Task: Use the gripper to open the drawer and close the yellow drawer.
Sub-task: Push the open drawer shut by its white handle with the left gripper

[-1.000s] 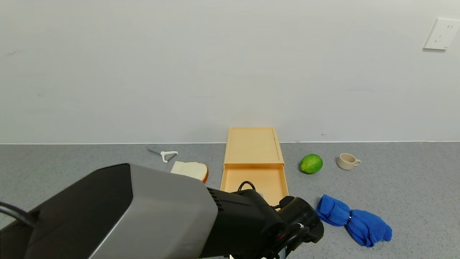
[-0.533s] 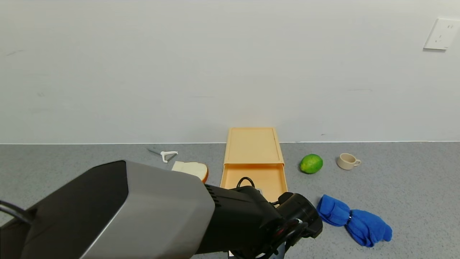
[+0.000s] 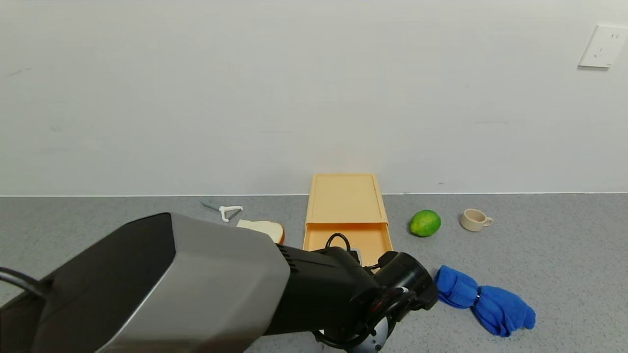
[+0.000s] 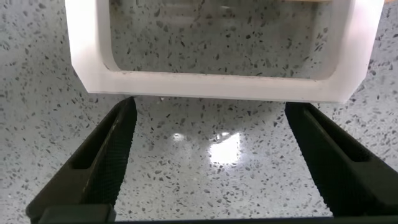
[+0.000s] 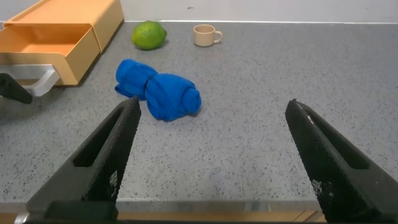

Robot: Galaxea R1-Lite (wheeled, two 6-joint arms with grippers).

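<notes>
The yellow drawer point(image 3: 367, 236) stands partly pulled out of its flat yellow box point(image 3: 346, 198) by the wall. My left arm point(image 3: 221, 284) reaches over its front and hides the handle in the head view. In the left wrist view the white loop handle point(image 4: 211, 87) lies right at the tips of my left gripper point(image 4: 211, 107), which is open and holds nothing. The right wrist view shows the drawer point(image 5: 43, 43) and its handle point(image 5: 38, 78) from the side. My right gripper point(image 5: 211, 106) is open and empty over the table's front edge, off to the right.
A green lime point(image 3: 425, 223) and a beige cup point(image 3: 474, 219) sit right of the box. A blue cloth point(image 3: 483, 300) lies at the front right. A bread slice point(image 3: 267, 228) and a white peeler point(image 3: 229, 212) lie left of the box. The wall is just behind.
My left arm has moved forward toward the wall. The drawer has slid partway into its box, so less of its tray shows.
</notes>
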